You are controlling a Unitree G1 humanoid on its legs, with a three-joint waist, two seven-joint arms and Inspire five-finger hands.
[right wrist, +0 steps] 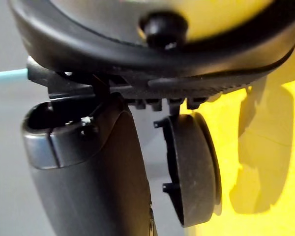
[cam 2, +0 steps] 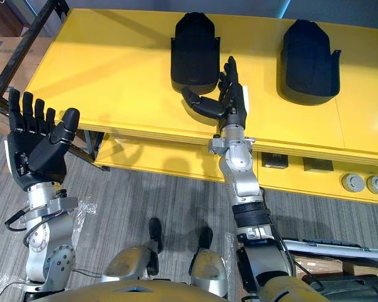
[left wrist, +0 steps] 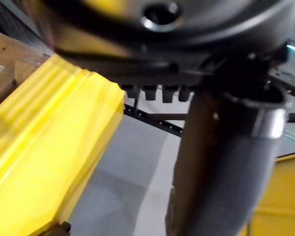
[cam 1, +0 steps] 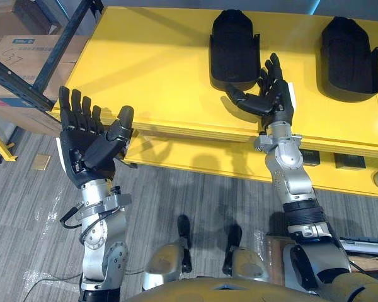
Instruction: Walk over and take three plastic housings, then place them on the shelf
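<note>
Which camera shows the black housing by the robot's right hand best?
The right eye view: the housing lies almost whole, seen from above. Left eye view shows the same; right wrist view catches it edge-on.

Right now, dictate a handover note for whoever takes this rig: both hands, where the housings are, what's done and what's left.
Left hand: open, raised off the table's left corner, holding nothing.
Right hand: open over the yellow table's front edge, just short of the left housing; whether they touch is unclear.
Right housing lies further right on the same table.
Done: the robot stands at the table.
Left: nothing is grasped yet; pick up the housings and carry them to the shelf.
</note>
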